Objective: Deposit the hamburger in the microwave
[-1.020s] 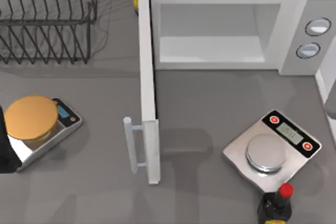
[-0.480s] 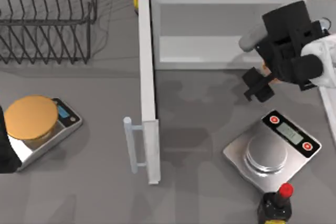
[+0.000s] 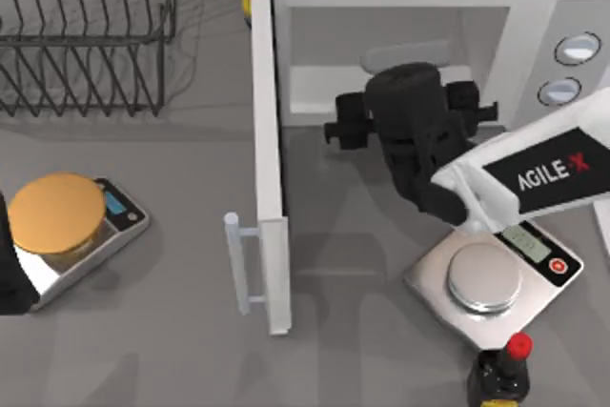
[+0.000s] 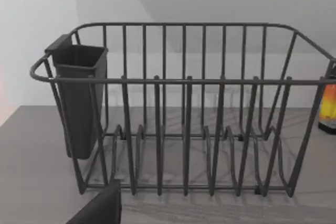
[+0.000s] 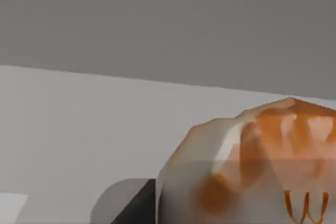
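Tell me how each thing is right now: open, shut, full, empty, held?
microwave: door swung open, cavity floor bare where visible.
hamburger: close before the right wrist camera, over the pale cavity floor.
right gripper: at the cavity mouth.
dish rack: upright, slots empty.
scale: pan empty.
orange scale: nothing on its disc.
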Action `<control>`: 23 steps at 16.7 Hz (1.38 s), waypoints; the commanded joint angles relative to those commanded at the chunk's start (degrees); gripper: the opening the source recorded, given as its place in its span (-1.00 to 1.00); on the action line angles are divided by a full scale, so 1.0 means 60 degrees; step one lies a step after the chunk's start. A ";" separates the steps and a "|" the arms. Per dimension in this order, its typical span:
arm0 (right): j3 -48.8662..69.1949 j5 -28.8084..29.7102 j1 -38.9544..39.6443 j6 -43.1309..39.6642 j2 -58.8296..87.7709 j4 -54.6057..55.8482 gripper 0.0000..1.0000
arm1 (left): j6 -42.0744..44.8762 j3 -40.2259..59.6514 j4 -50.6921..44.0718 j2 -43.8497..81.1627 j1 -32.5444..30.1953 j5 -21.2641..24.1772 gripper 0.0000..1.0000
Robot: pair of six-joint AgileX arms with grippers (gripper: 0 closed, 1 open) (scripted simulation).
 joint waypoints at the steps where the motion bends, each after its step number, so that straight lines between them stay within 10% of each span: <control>1: 0.0047 0.0150 0.0136 0.0355 0.0131 0.0378 -1.00 | 0.0000 0.0000 0.0000 0.0000 0.0000 0.0000 1.00; 11: 0.0436 0.0259 0.0242 0.0809 0.0473 0.0779 -1.00 | 0.0000 0.0000 0.0000 0.0000 0.0000 0.0000 1.00; 23: 0.6769 -0.0882 -0.1175 0.0148 0.4044 -0.1522 -1.00 | 0.0000 0.0000 0.0000 0.0000 0.0000 0.0000 1.00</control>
